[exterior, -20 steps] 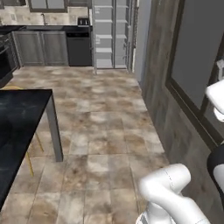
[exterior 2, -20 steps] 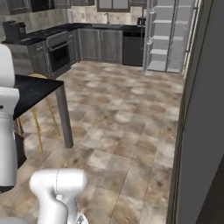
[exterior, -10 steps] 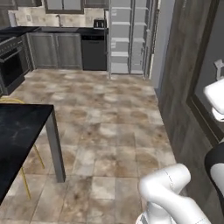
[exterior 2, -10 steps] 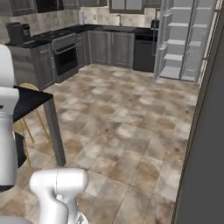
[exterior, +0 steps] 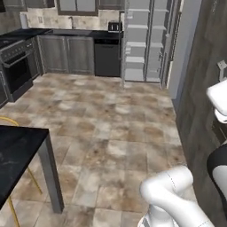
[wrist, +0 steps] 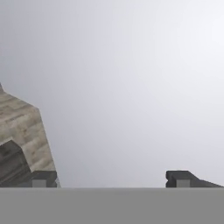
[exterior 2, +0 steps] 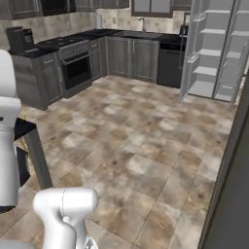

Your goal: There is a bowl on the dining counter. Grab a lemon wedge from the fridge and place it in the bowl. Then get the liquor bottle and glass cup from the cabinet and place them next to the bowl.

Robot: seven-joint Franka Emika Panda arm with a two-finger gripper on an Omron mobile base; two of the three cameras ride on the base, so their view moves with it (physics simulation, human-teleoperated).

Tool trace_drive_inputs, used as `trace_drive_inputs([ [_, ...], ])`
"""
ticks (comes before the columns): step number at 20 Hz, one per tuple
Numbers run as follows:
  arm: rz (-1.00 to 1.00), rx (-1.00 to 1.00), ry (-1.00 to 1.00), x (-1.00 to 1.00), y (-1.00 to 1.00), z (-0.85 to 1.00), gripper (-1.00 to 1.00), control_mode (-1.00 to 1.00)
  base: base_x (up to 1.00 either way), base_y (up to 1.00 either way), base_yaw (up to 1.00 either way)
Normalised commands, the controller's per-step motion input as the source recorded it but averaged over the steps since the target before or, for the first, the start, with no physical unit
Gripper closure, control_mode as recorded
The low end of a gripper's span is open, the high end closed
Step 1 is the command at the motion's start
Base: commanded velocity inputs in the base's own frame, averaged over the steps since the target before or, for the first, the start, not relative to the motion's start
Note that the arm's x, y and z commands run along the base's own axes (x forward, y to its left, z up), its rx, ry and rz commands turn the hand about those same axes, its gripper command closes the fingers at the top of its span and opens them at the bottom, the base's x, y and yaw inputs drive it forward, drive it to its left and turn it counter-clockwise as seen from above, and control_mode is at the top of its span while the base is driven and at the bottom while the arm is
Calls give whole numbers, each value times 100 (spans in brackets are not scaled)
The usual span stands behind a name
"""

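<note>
While the tall grey fridge [exterior: 144, 42] with white shelves stands open far across the tiled floor [exterior: 111, 133], ahead of the base, the empty jaws [wrist: 111, 178] stand wide apart facing a blank pale surface, well short of it.
</note>
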Motion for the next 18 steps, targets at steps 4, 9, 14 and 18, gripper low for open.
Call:
trace_drive_inputs([
  [4,0,0,0,0,0,0,-100,100,100,-51,17],
  [9,0,0,0,0,0,0,-100,100,100,-59,12],
  [14,0,0,0,0,0,0,-100,100,100,-55,13],
  [18,0,0,0,0,0,0,-100,100,100,-49,11],
])
